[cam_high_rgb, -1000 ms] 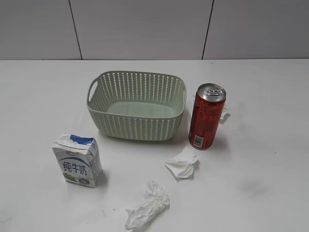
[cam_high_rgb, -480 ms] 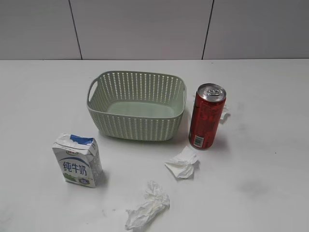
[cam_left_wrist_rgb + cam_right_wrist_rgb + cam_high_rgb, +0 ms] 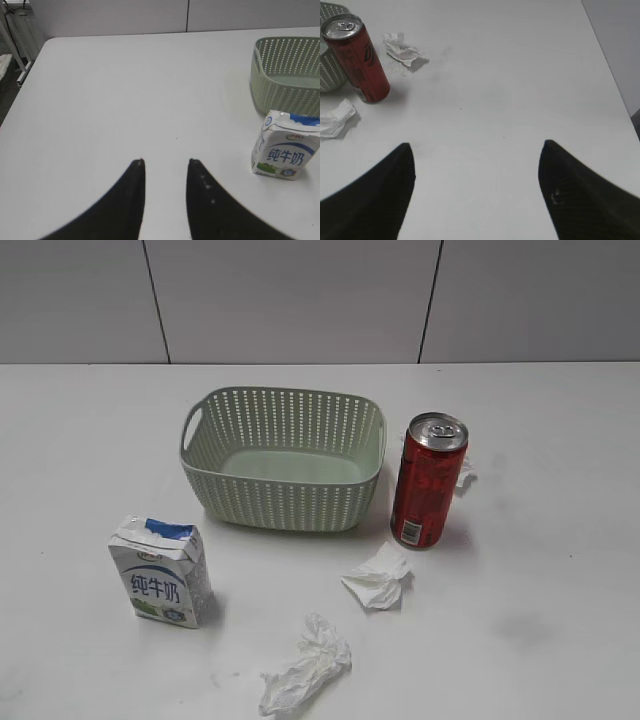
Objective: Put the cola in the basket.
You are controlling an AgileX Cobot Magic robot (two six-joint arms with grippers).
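Observation:
The cola is a tall red can with a silver top, standing upright on the white table just right of the basket. The basket is pale green, perforated and empty. In the right wrist view the cola stands at the upper left, far from my right gripper, which is wide open and empty over bare table. My left gripper is open and empty, with the basket at the far right of its view. Neither gripper shows in the exterior view.
A white-and-blue milk carton stands front left of the basket; it also shows in the left wrist view. Crumpled tissues lie in front of the can, at the front edge and behind the can.

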